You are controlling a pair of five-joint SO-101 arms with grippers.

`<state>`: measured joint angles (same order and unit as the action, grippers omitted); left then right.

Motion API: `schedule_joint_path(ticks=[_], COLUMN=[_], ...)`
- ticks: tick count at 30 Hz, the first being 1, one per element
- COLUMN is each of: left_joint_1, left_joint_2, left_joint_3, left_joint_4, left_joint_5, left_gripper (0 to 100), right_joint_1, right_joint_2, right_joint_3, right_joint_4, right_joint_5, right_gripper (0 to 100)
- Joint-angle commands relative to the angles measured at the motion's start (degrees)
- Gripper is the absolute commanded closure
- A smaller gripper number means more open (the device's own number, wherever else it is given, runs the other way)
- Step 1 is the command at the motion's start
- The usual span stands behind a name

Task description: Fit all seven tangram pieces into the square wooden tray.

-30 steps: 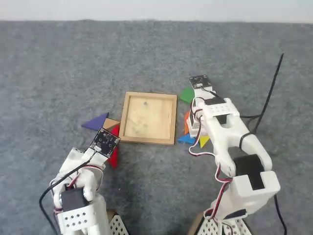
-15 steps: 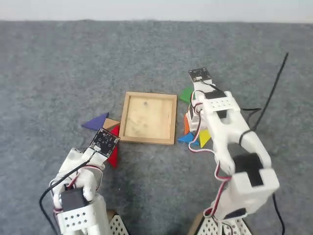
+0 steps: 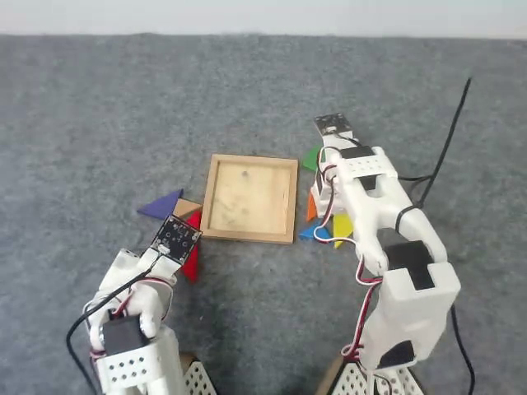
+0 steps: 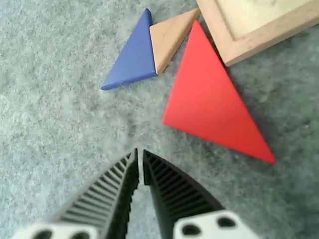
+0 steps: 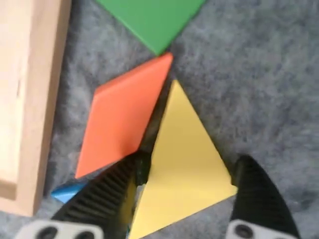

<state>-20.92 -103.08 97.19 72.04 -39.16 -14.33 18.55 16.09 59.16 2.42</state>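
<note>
One yellow triangle (image 5: 179, 144) within right gripper (image 5: 189, 168)

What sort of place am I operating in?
Probably a tabletop robot test bench: grey felt-like mat, wooden tray with loose tangram pieces beside it, plain wall behind.

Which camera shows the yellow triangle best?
Right wrist view: the yellow triangle lies nearly whole between the right gripper's open jaws. The high view catches a corner beside that arm; the left wrist view faces the red triangle.
</note>
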Motion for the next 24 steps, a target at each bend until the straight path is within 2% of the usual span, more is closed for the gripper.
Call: schedule_joint_path(ticks=[1,4,9,15,20,24], left_joint_1=[-0.62,-0.62,-0.62,-0.62,-0.62,-0.62], left_joint_2=[-1.05,-1.05,-1.05,-1.05,-1.05,-1.05], left_joint_3=[-0.75,-0.75,-0.75,-0.75,-0.75,-0.75], left_joint_4=[-0.09,-0.09,-0.09,-0.09,-0.09,-0.09], left_joint_5=[-0.53,-0.53,-0.62,-0.62,-0.62,-0.62], left_gripper=[99,98,98,98,98,98], right_joint_1=[0.4,1.71,1.89,0.48,0.75,0.75], right_joint_2=[0.31,0.13,-0.04,0.48,0.57,0.57], right_joint_3=[-2.55,-2.55,-2.81,-2.64,-2.55,-2.55], right_joint_4=[0.48,1.63,6.73,7.16,5.76,5.76], right_joint_5=[0.35,0.09,-3.96,-8.18,-6.24,-6.24], right_gripper=[76.8,73.1,58.2,66.8,74.3,75.0])
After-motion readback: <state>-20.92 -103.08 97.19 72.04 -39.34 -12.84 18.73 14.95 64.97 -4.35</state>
